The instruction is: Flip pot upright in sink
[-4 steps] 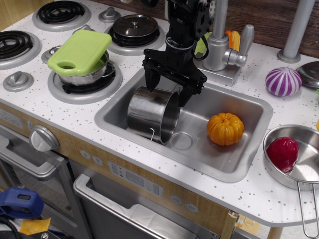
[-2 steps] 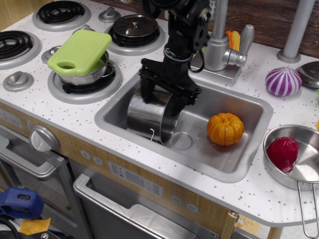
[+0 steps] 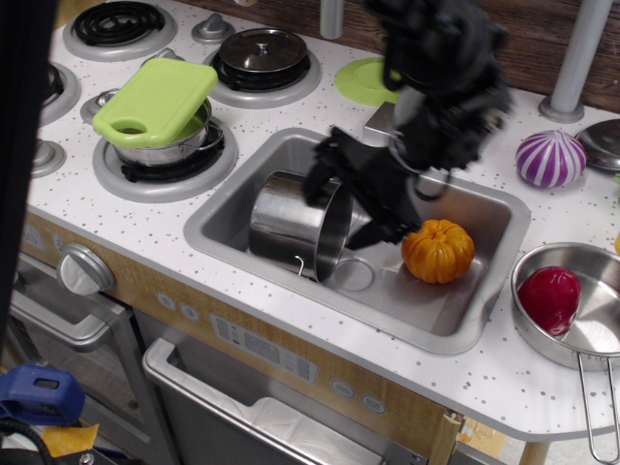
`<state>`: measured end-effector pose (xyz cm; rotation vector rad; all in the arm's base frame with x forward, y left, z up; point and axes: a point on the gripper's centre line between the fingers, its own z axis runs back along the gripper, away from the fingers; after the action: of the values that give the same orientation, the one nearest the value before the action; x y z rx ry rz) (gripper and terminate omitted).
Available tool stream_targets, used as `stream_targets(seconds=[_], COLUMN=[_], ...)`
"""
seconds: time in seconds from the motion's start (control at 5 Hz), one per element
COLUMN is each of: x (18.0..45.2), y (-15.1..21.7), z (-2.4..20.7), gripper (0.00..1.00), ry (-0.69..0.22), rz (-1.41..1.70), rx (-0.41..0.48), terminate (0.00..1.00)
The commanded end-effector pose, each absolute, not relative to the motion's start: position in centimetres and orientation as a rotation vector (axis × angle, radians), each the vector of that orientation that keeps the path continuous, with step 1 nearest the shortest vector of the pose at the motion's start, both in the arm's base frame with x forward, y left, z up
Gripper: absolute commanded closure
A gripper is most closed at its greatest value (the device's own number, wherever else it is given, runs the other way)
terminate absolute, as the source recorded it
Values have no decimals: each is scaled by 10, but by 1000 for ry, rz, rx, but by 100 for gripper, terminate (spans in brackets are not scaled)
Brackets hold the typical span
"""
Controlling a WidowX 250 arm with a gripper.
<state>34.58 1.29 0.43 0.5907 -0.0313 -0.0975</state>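
Note:
The shiny steel pot (image 3: 291, 221) lies on its side in the left half of the grey sink (image 3: 426, 300), its open mouth facing right and a wire handle hanging at the front. My black gripper (image 3: 352, 206) is tilted and sits at the pot's mouth. One finger (image 3: 323, 177) is over the upper rim and the other (image 3: 384, 230) is lower right, near the mouth. The jaws stand apart and hold nothing. The arm reaches down from the upper right and hides most of the faucet.
An orange pumpkin (image 3: 438, 250) sits in the sink's right half, close to the lower finger. A green cutting board (image 3: 155, 102) rests on a pot on the burner at left. A steel pan with a red ball (image 3: 550, 295) is at right, a purple onion (image 3: 550, 158) behind it.
The arm has swung round and the gripper has tilted but its fingers have stayed near the pot's mouth. The pot has stayed on its side.

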Motion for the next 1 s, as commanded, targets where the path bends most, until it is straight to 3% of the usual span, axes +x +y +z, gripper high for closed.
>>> stream_targets(seconds=[0.0,0.4,0.6,0.8], x=[352,349,349,347], y=[29,40,47,48], z=[16,18,19,17], gripper=[0,0,0,100], ry=[-86,-99,-123,-148], rz=[-112,-124,-101,-88], rx=[632,623,565,530], terminate=[0,0,0,0])
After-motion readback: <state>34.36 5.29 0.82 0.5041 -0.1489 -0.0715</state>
